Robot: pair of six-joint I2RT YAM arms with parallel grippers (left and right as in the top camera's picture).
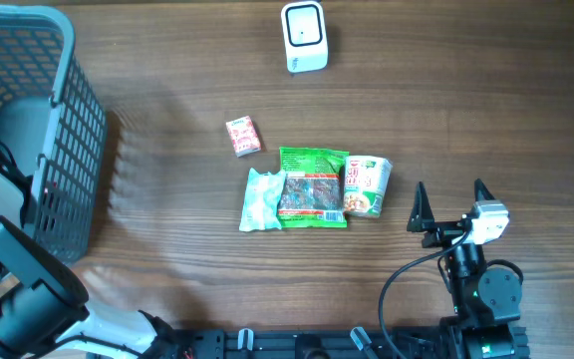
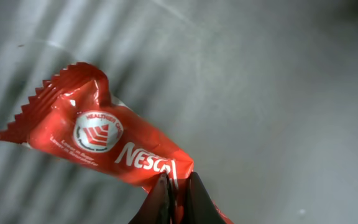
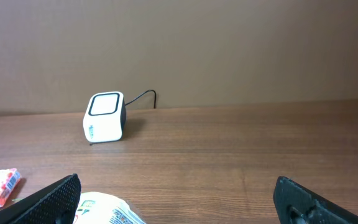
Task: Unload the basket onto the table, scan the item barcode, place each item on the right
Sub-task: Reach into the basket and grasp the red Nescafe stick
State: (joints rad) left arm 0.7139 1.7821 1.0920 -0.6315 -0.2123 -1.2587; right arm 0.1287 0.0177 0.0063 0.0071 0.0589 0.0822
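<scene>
1. Sachet (image 2: 98, 140): red, crimped edges, logo face toward the left wrist camera. No barcode visible on that face.
2. Left claw (image 2: 178, 193): shut tight on one end of the Sachet, wrapper pinched between the jaws.
3. Sachet location: against a grey, light-streaked surface, judged to be inside the basket (image 1: 68, 150) at the left of the counter (image 1: 167, 100). Hidden in the overhead view, so cannot tell whether lifted or lying on the basket floor.
4. Right claw (image 1: 450, 196): spread to full width, holding nothing, low at the right of the counter, just beside the cup (image 1: 369, 186) and facing the scanner (image 1: 304, 37).
5. Scanner: white, at the far edge of the counter, well apart from the basket. Nothing in front of its window.
6. Done, by judgement: grasp on the item secured.
7. Remaining: lift clear of the basket, carry across to the scanner, find the barcode side and turn it to the window.
8. Other goods mid-counter, in neither claw: green packet (image 1: 312, 186), pale packet (image 1: 262, 199), small pack (image 1: 242, 136), plus the cup.
</scene>
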